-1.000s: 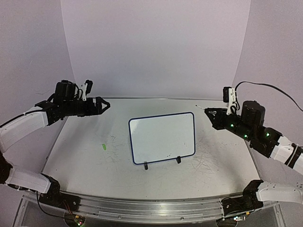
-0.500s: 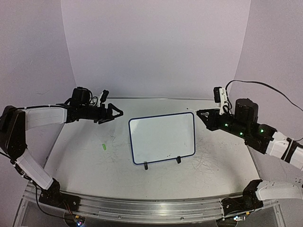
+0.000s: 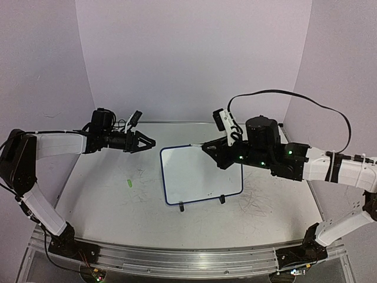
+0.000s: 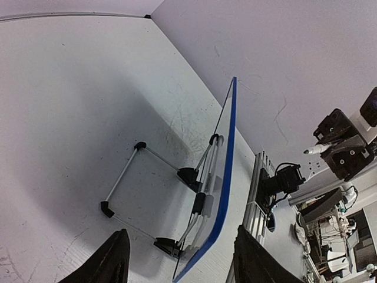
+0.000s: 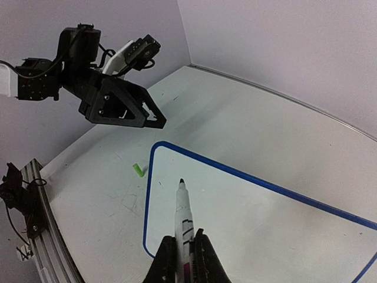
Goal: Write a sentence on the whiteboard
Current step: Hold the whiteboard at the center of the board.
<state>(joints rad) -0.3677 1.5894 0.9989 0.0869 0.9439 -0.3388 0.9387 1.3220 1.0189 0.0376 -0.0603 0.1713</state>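
Note:
The whiteboard [image 3: 182,177] stands tilted on two black feet at the table's middle, its face blank; no green sentence shows. My right gripper [image 3: 208,148] is shut on a white marker [image 3: 197,145], uncapped, with its dark tip over the board's upper left part. In the right wrist view the marker [image 5: 184,212] points at the board [image 5: 265,218] from my shut gripper [image 5: 184,254]; I cannot tell whether the tip touches. My left gripper [image 3: 148,142] is open and empty, in the air left of the board's top left corner. Its wrist view shows the board's blue edge [image 4: 228,159] between the fingers of the gripper [image 4: 182,265].
A small green marker cap [image 3: 128,183] lies on the table left of the board, also in the right wrist view [image 5: 137,170]. Faint grey scribbles mark the tabletop [image 3: 265,200]. The board's wire stand [image 4: 138,177] reaches behind it. A metal rail [image 3: 177,256] runs along the near edge.
My right arm has swung left with the marker, from beside the board's right edge to over its upper left. My left gripper has moved right, toward the board's top left corner.

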